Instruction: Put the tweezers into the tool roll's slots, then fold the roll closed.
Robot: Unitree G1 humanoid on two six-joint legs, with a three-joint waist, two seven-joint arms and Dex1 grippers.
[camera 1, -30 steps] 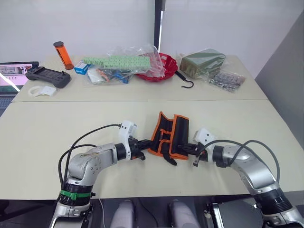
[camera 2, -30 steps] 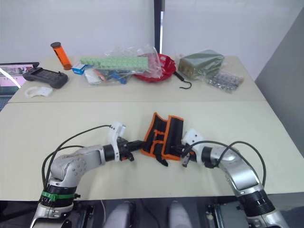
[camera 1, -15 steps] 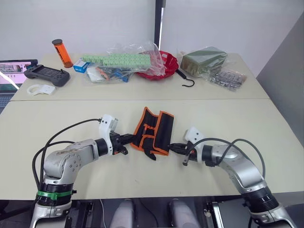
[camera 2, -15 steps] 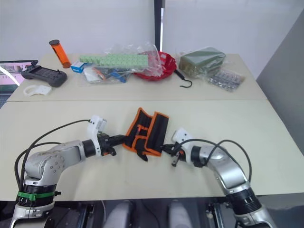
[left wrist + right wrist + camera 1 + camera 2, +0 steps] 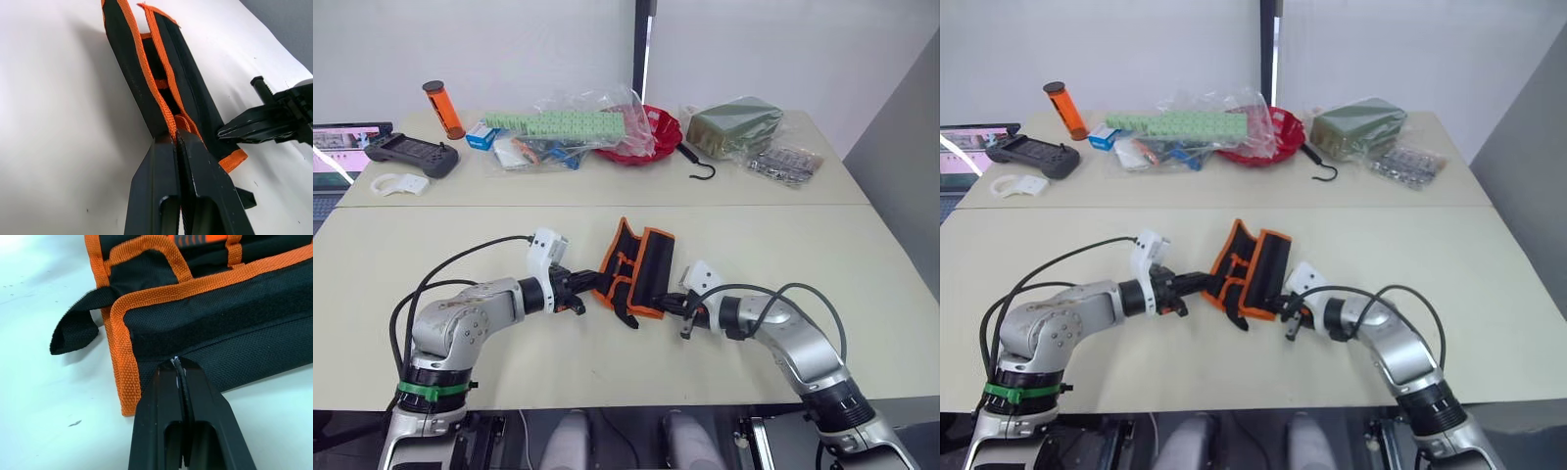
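The tool roll (image 5: 646,264), black with orange trim, lies partly folded on the near table between my two grippers. My left gripper (image 5: 177,138) is shut on the orange edge of the roll's left flap and holds that flap up off the table. My right gripper (image 5: 177,363) is shut, its tips pressed against the black outer face of the roll's right flap. The short black strap (image 5: 73,330) sticks out from the roll's near end. An orange inner strip (image 5: 161,83) shows inside the fold. The tweezers and the slots are hidden inside the fold.
On the far table stand a red bowl (image 5: 658,133), a black hook (image 5: 701,168), clear plastic bags (image 5: 570,127), a green packet (image 5: 734,123), an orange tube (image 5: 438,108), a black controller (image 5: 411,155) and a laptop (image 5: 342,147).
The camera has barely shifted. The roll has drawn narrower, with its left flap raised higher and closer to the right flap. Both grippers stay at the roll's two sides.
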